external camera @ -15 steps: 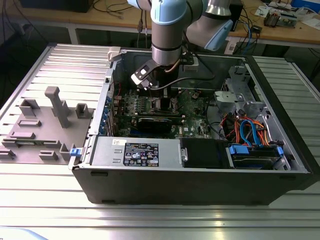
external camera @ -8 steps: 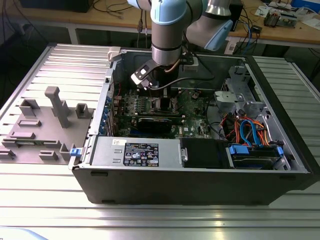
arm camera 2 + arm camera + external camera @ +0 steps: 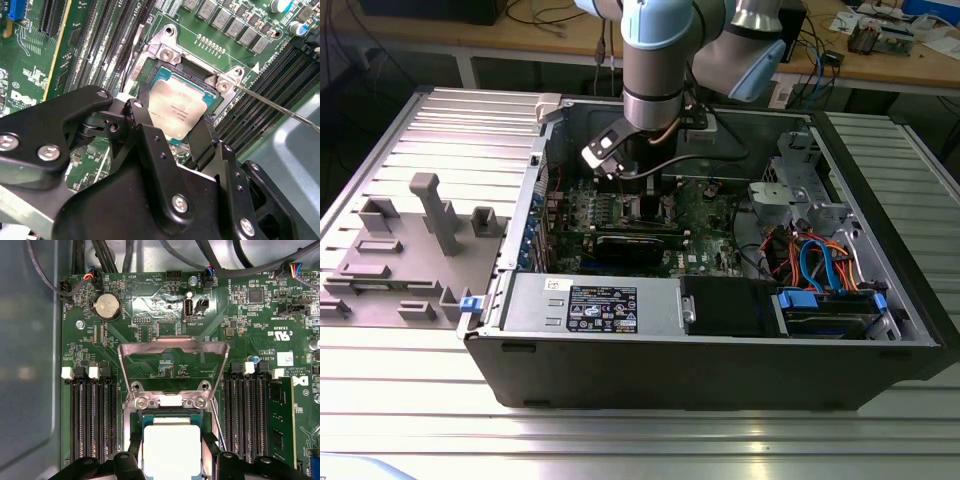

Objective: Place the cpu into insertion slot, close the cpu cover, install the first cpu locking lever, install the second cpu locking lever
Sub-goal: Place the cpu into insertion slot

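cpu gripped by tool over insertion slot, cpu cover open

Your exterior view overlooks the open dark metal computer case; both wrist views share the silver-grey square cpu, close.

surface: ribbed metal table | on it: open computer case, grey fixture plate

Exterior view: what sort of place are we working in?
Probably an electronics or robotics lab: an open computer case sits on a ribbed metal table, with cable-strewn workbenches behind and grey fixture blocks on the exterior view's left.
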`<act>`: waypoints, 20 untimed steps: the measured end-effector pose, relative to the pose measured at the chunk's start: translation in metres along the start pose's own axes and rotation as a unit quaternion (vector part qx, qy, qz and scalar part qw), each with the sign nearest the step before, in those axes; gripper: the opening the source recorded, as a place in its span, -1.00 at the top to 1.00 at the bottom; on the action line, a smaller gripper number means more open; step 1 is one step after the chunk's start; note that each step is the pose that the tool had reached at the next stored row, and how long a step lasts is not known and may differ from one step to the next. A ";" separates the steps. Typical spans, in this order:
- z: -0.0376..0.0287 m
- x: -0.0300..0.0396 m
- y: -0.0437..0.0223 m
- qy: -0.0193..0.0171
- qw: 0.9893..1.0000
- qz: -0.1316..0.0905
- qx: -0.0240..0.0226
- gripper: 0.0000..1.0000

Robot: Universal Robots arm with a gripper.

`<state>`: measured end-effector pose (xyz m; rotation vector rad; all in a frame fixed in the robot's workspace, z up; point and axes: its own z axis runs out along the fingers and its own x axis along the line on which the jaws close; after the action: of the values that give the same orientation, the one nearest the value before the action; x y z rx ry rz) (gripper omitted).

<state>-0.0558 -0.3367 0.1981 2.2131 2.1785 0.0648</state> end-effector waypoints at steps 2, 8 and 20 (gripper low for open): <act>0.0008 -0.0001 -0.0001 0.000 1.000 0.000 0.000 -0.08; 0.0034 -0.0001 -0.0001 0.000 1.000 0.000 0.000 -0.08; 0.0045 0.0002 0.0000 0.001 1.000 0.000 0.000 -0.23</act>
<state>-0.0556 -0.3365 0.1936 2.2141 2.1780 0.0670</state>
